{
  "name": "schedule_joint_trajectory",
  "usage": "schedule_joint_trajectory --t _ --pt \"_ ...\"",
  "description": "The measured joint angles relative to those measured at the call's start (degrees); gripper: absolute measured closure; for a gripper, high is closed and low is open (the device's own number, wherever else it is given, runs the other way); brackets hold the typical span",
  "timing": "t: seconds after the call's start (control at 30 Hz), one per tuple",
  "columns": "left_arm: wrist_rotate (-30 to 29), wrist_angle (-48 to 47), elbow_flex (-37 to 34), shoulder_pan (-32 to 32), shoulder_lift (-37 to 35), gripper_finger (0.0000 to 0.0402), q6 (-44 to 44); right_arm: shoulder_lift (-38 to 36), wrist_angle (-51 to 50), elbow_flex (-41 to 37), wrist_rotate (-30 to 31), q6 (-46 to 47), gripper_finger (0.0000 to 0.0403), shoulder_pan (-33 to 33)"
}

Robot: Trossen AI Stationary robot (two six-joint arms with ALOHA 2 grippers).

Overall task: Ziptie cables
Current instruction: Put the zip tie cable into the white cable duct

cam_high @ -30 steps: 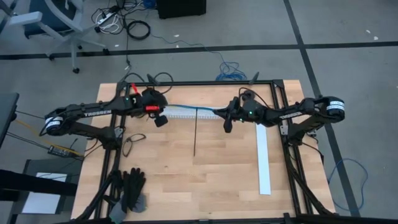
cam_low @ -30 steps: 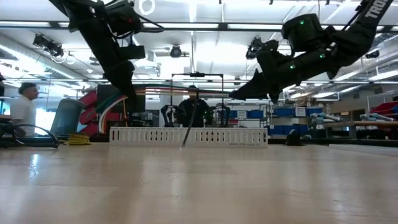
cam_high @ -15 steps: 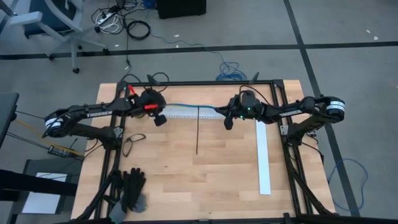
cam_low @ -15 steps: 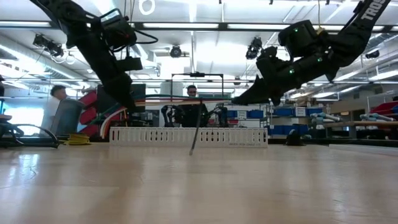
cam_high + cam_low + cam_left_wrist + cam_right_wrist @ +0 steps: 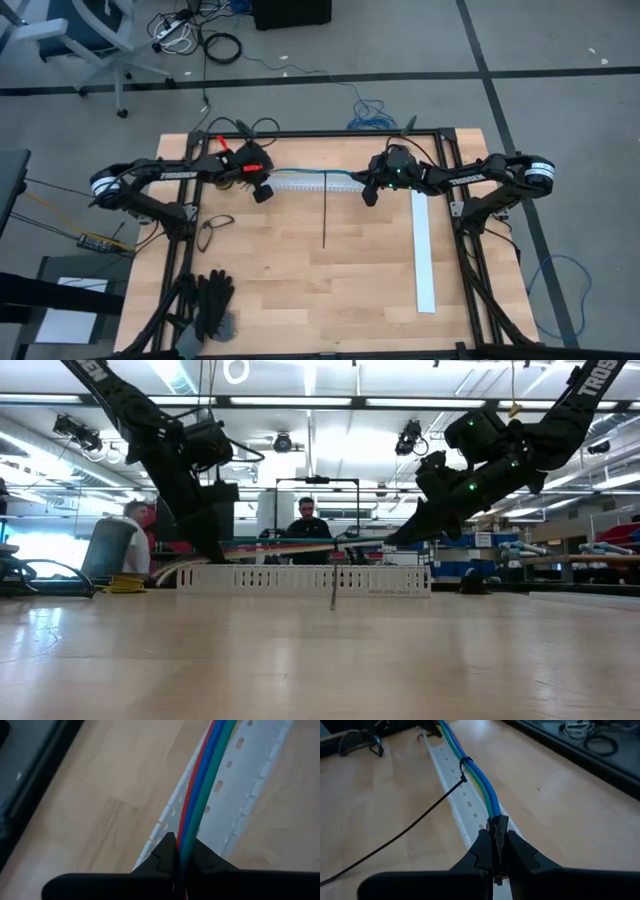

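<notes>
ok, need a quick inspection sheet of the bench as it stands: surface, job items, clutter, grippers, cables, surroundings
Surface: wooden table, bare in the middle.
Job's things: cables bundled over the white slotted channel; black zip tie looped round them, long tail hanging to the table.
Clutter: black gloves, white strip, eyeglasses.
Grippers: left gripper shut on one end of the cables; right gripper shut on the other.
Cables: held taut between both grippers.
Surroundings: people standing beyond the table; floor cords.
</notes>
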Motion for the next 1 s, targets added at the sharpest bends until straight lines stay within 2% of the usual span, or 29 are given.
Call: schedule_joint_trajectory --t 0.2,0.37,0.6,0.77,1.0 --pt "0.38 1.79 0.01 0.66 1.40 0.0401 0.45 0.00 -4.17 0.08 -1.47 -0.02 0.0387 -1.45" --pt "4.28 0.97 0.00 1.90 1.42 0.0401 0.52 0.00 -6.75 0.03 -4.10 -0.02 0.0387 -2.09" --pt "4.17 1.06 -0.02 1.92 1.42 0.0401 0.46 0.00 -8.30 0.01 -4.88 0.92 0.0361 -2.05" --pt "3.70 1.35 -0.07 1.92 1.42 0.0400 -0.12 0.00 -8.75 -0.01 -4.98 0.92 0.0358 -2.05" --pt "4.42 0.56 -0.11 2.05 1.42 0.0356 -2.75 0.00 -9.39 -0.21 -4.31 0.64 0.0355 -2.12"
